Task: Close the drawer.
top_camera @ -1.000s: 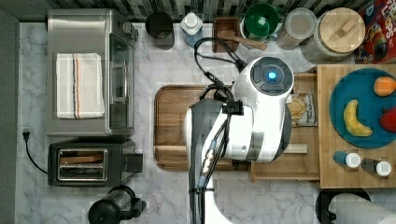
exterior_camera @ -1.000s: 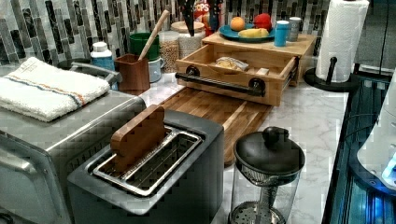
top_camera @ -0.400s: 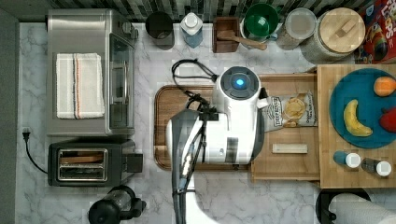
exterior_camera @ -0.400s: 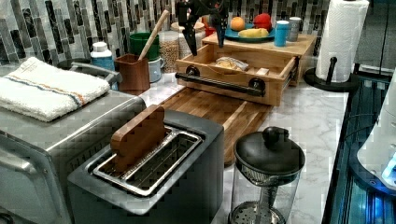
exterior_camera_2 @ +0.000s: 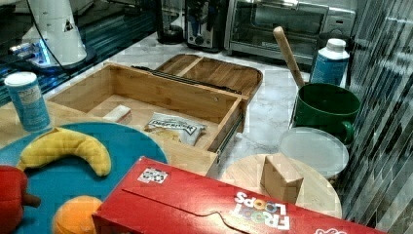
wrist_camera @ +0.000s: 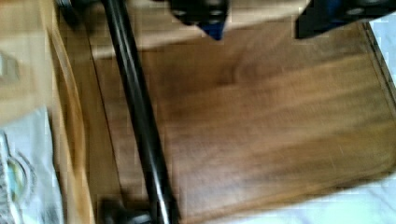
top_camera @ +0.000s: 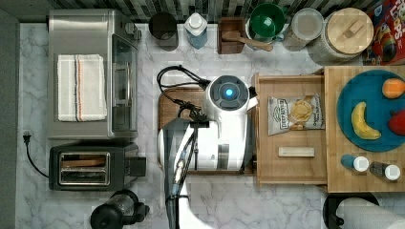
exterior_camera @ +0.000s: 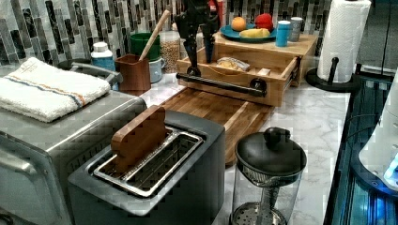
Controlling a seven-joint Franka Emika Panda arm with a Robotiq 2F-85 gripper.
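Top view: shallow light-wood sliding drawer (top_camera: 291,174) sits pulled out from under the light-wood top slab (top_camera: 334,183), at the top view's right, on the white marble tabletop (top_camera: 229,200). Drawer holds 1 silvery chip bag (top_camera: 295,113) and 1 small pale wooden block (top_camera: 296,151), apart from each other. Drawer front carries a black bar handle (exterior_camera: 220,84) on 2 round posts. Dark brown rounded-corner wooden board (top_camera: 172,102) lies just beside the drawer front, on the top view's left, mostly covered by the white robot arm (top_camera: 224,138).

Left view: black tool (exterior_camera: 201,50) hangs above the handle end and drawer front, tips pointing down, 2 fingers (exterior_camera: 191,49) apart with a gap between them, nothing held. Cannot tell whether it touches the handle. Wrist view: fingers spread over the dark board, handle bar (wrist_camera: 137,121) off to the side, not between them.

Round blue plate (top_camera: 370,112) on the slab bears 1 yellow banana (top_camera: 361,122), 1 orange fruit (top_camera: 393,88) and 1 red fruit (top_camera: 396,122). 2 small white-capped shakers (top_camera: 356,163) stand near the plate. Silver toaster oven (top_camera: 93,74) with a folded white towel (top_camera: 81,87) on top is at the top view's left, black 2-slot toaster (top_camera: 90,167) beside it. Red cereal box (exterior_camera_2: 224,204) is near in the right view.
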